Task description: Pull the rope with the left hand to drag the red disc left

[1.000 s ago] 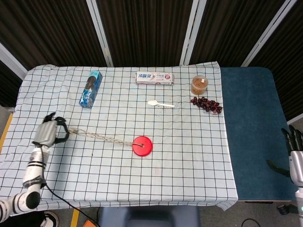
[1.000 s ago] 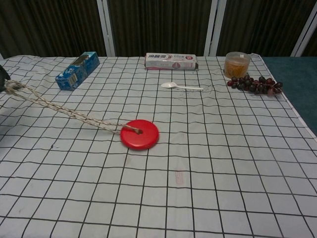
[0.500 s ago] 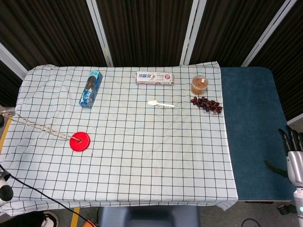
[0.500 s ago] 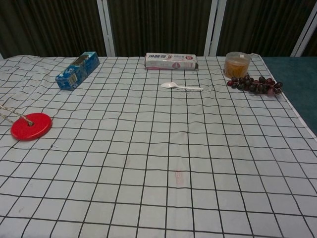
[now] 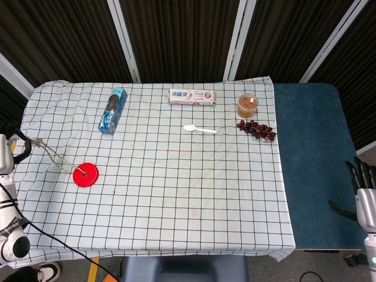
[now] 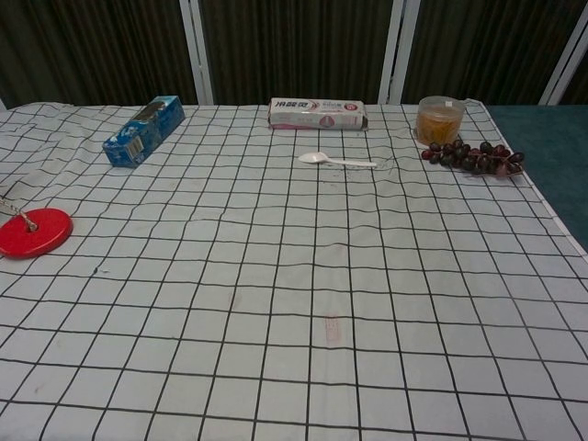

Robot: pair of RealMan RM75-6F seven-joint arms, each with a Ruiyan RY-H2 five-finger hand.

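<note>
The red disc (image 5: 86,174) lies flat on the checked cloth (image 5: 176,200) near the table's left edge, at about 9 o'clock from the table's middle; in the chest view it shows at the far left (image 6: 33,231). The rope (image 5: 51,155) runs slack from the disc's centre toward 10 o'clock, up to the left hand (image 5: 8,154) at the frame's left edge. That hand's dark fingers curl by the rope's end and grip it. The right hand (image 5: 363,191) hangs above the blue mat to the right of the checked cloth, fingers straight, slightly apart, holding nothing. Along the far edge sit a blue box (image 5: 112,110) at 11 o'clock, a toothpaste box (image 5: 192,97) at 12, and a cup (image 5: 247,105) at 1, with grapes (image 5: 257,130) just beside the cup and a white spoon (image 5: 198,128) near the toothpaste box.
</note>
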